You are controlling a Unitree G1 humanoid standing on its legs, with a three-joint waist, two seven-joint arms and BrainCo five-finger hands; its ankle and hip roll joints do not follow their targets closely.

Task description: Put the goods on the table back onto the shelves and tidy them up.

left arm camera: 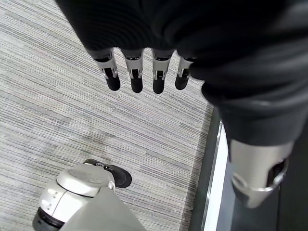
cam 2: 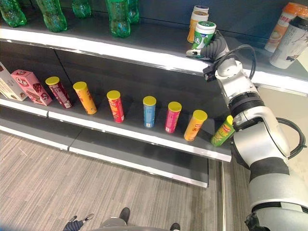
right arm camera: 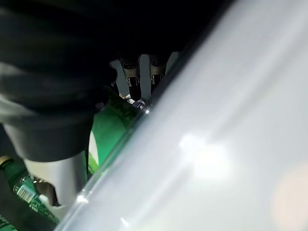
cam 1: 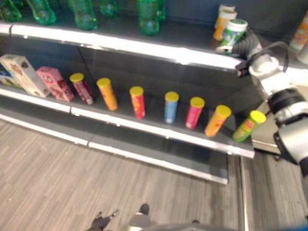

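One green-and-white can point(cam 2: 204, 33) on the top shelf point(cam 2: 144, 50) has the open right hand point(cam 2: 215, 47) around it; an orange can point(cam 2: 196, 21) stands just behind it. Left hand point(left arm camera: 144, 72) fingers hang straight.

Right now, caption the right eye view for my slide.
Right robot hand is open around a green-and-white can on the top shelf.

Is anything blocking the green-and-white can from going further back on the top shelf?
The right robot hand is open around the green-and-white can at the top shelf front edge. An orange-and-white can stands just behind it, to the robot's left. It partly blocks the way back.
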